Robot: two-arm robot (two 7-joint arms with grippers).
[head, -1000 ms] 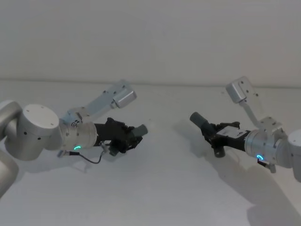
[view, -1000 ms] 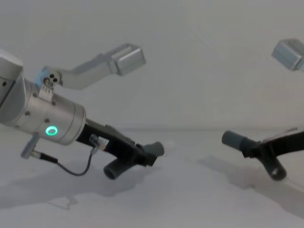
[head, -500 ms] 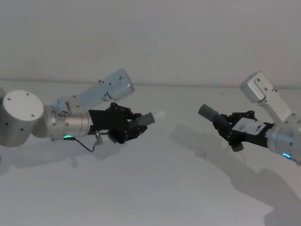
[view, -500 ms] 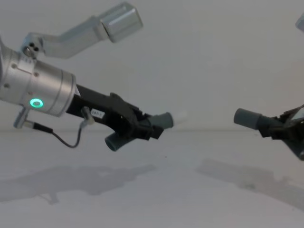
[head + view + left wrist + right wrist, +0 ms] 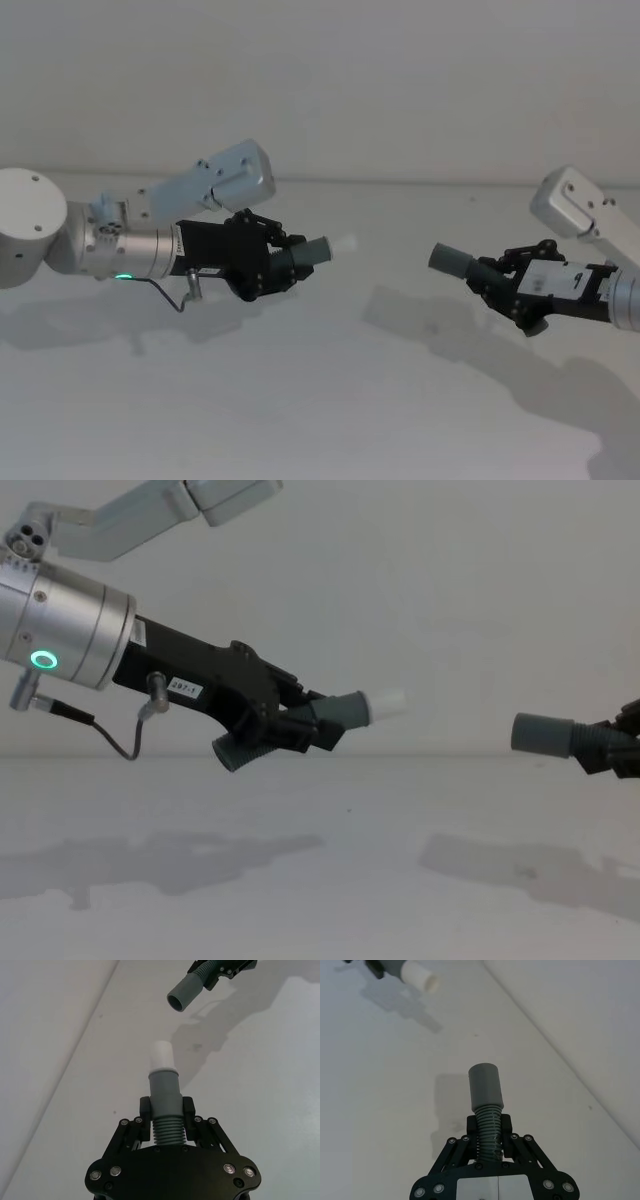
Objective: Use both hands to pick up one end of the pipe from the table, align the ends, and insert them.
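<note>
Both grippers, left gripper [image 5: 283,262] and right gripper [image 5: 497,283], have risen, clamped on pipe pieces; collars well apart.

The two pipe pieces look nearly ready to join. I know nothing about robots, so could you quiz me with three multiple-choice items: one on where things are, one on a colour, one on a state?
1. Where are the two dark grey ribbed pipe pieces?
A. Lying on the white table
B. Held in the air, one per gripper
C. Both in one gripper

2. What colour is the narrow tip on the left piece?
A. White
B. Red
C. Black

3. Are the ends joined?
A. Fully inserted
B. Touching
C. Apart, facing each other

Answers:
1 B: the left gripper clamps the left pipe piece and the right gripper clamps the right pipe piece, above the white table.
2 A: the narrow tip is white.
3 C: a clear gap separates that tip from the grey collar.
</note>
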